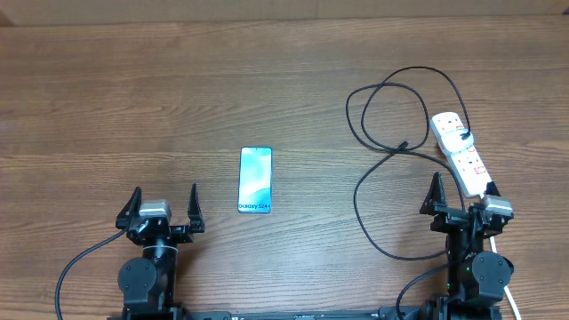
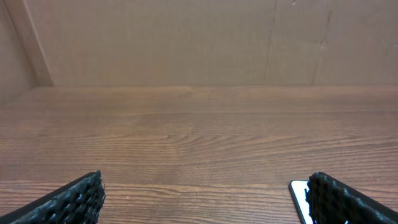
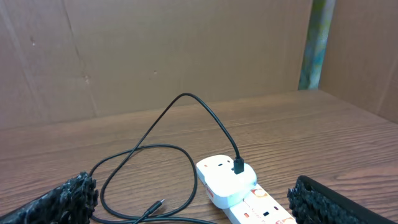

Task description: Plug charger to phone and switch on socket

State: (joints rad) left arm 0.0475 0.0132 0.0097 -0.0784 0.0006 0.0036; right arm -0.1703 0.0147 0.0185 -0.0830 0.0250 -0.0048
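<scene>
Both the left jaws and the right jaws stand wide and hold nothing, low at the near edge of the counter (image 1: 133, 89). The phone (image 1: 255, 180) lies flat, screen up, to the right of the left jaws and slightly farther out. The charger (image 3: 238, 165) appears already seated in the far outlet of the power strip (image 1: 462, 151), its cable looping loosely to the left, and the connector tip (image 1: 404, 145) lies free, well apart from the phone. Likely hazards are these: hauling the tip across may snag the loops or tug the adapter loose. The unrestrained phone may slide under insertion pressure. The tip is small and easily misgripped. The strip carries several red switches, so the wrong one may be pressed.
</scene>
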